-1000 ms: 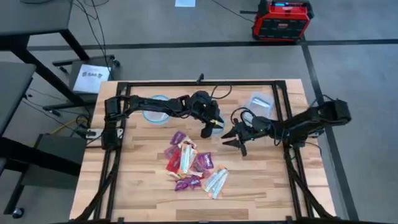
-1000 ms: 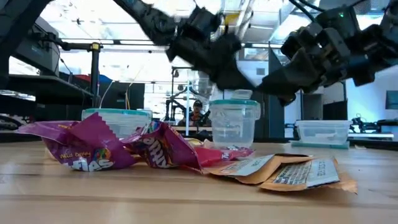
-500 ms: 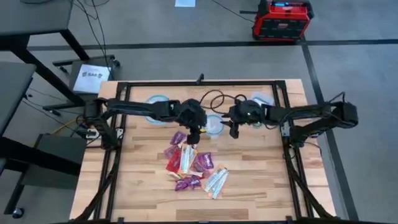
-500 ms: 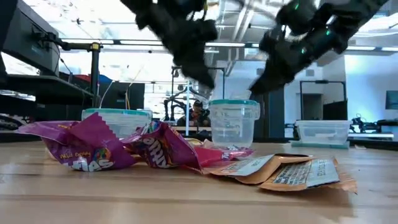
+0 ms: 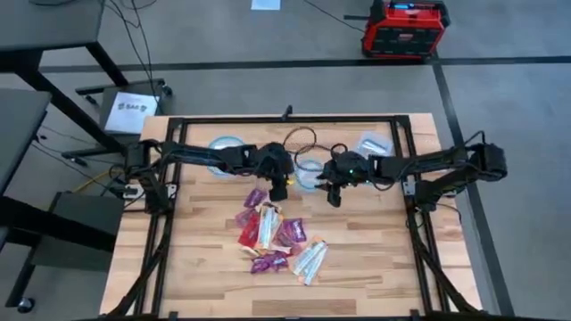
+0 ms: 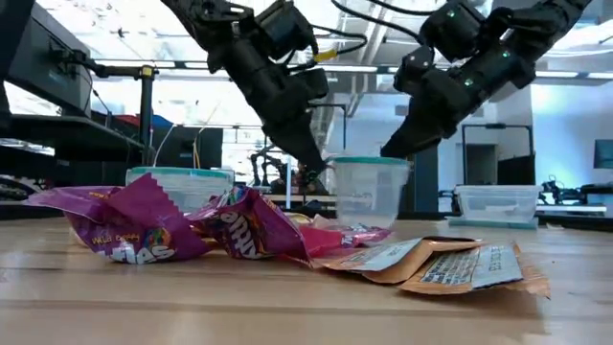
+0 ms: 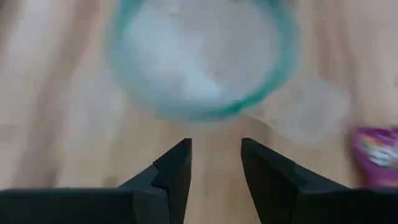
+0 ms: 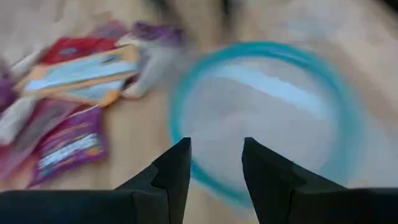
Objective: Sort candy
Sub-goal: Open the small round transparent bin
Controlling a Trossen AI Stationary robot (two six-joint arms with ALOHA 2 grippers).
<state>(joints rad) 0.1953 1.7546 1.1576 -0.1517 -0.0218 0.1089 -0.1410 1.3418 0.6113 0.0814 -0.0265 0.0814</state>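
Candy (image 5: 275,235) lies in a loose heap on the wooden table (image 5: 205,267), in front of both arms: magenta packets (image 6: 129,228), red ones (image 5: 249,234), orange-white bar wrappers (image 5: 267,223) and pale silvery wrappers (image 5: 310,259). Some pieces overlap, and from table height the front packets hide those behind them.

A clear round container with a teal rim (image 5: 308,175) stands just behind the heap, between the two grippers. A second teal-rimmed round container (image 5: 225,148) sits farther back under the left arm, and a clear flat container (image 5: 374,144) rests near the table's far right corner. Off the table, a red and black case (image 5: 406,28) stands on the floor, and a white sheet (image 5: 132,111) lies on a stand near the table's far left corner.

Both wrist views are blurred, so the rim and the wrappers show only as smears; in the right wrist view the candy is cut off at the frame's edge. From table height the arms reach down to about the container's rim on either side.

The left gripper (image 5: 278,188) hangs beside the middle container, above the heap's far edge; its fingers (image 7: 174,177) stand parted with nothing between them. The right gripper (image 5: 334,193) hangs on the container's other side, its fingers (image 8: 173,174) likewise parted and empty, with the rim showing beyond them.
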